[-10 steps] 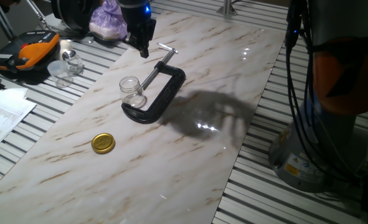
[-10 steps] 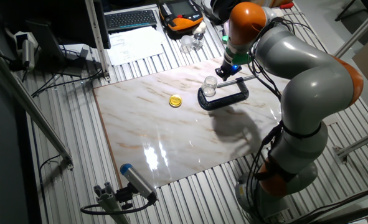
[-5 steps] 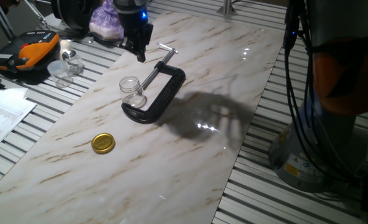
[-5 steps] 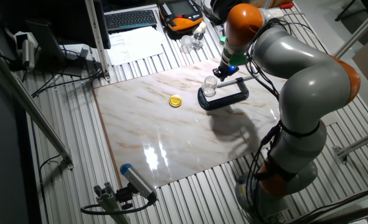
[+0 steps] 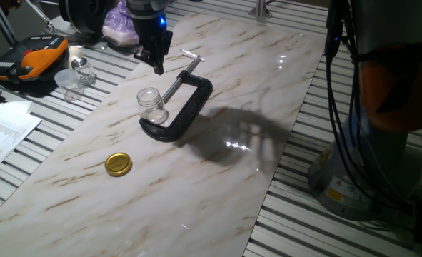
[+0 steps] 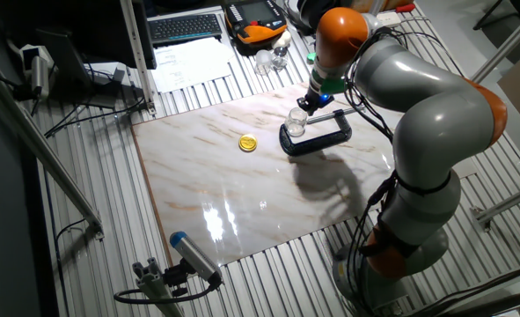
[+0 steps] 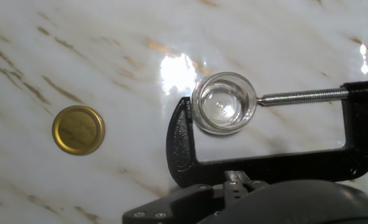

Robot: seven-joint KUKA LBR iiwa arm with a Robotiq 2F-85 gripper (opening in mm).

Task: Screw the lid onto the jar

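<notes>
Gold lid (image 5: 118,164) is lying flat on the marble table (image 5: 218,185), well apart from the jar (image 5: 150,104) and untouched. Jar is standing upright, mouth open, pinched between the pad and screw of the black clamp (image 5: 184,108); in the hand view the lid (image 7: 78,129) is sitting to the left of the jar (image 7: 224,102), with the clamp (image 7: 277,163) wrapping around the jar's lower side.

Gripper (image 5: 157,63) is hovering above the clamp, carrying nothing; fingers are hanging close together, but whether fully clenched I cannot tell.

Risks as I am judging them:
- Lid is thin and flush with the slick marble, so fingers may be skating off its rim or pushing it along instead of lifting it.
- A tilted grasp would be setting the lid askew on the neck, cross-threading it.
- Clamp frame and screw are crowding the jar; a descending finger may be striking them and knocking the jar loose.
</notes>
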